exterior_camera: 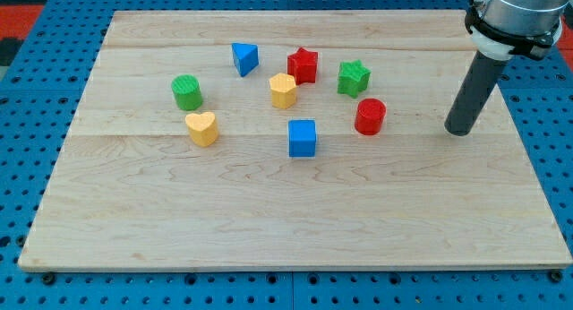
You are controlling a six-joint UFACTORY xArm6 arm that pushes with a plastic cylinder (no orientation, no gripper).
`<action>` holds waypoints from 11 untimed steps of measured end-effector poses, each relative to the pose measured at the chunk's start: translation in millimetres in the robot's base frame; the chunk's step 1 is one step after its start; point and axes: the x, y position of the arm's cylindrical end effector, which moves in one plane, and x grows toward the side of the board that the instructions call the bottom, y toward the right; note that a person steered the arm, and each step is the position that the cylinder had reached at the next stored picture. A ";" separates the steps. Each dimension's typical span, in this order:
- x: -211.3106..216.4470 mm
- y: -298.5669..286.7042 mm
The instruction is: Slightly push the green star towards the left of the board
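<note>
The green star (354,77) lies on the wooden board (269,220) right of centre near the view's top. My tip (460,130) rests on the board well to the view's right of the star and slightly lower, apart from every block. A red star (303,65) lies just left of the green star. A red cylinder (369,116) stands just below the green star, between it and my tip's side.
A yellow hexagon block (283,90) sits below-left of the red star. A blue triangle (244,58), a green cylinder (187,92) and a yellow heart (202,128) lie further left, and a blue cube (303,138) lies lower. Blue pegboard surrounds the board.
</note>
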 end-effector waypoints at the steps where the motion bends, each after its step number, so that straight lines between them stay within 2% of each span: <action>1: 0.0 0.0; 5: -13.8 1.2; 6: -32.8 4.0; 7: -95.8 -16.5; 9: -95.1 -116.4; 10: -123.8 -128.0; 11: -92.2 -164.5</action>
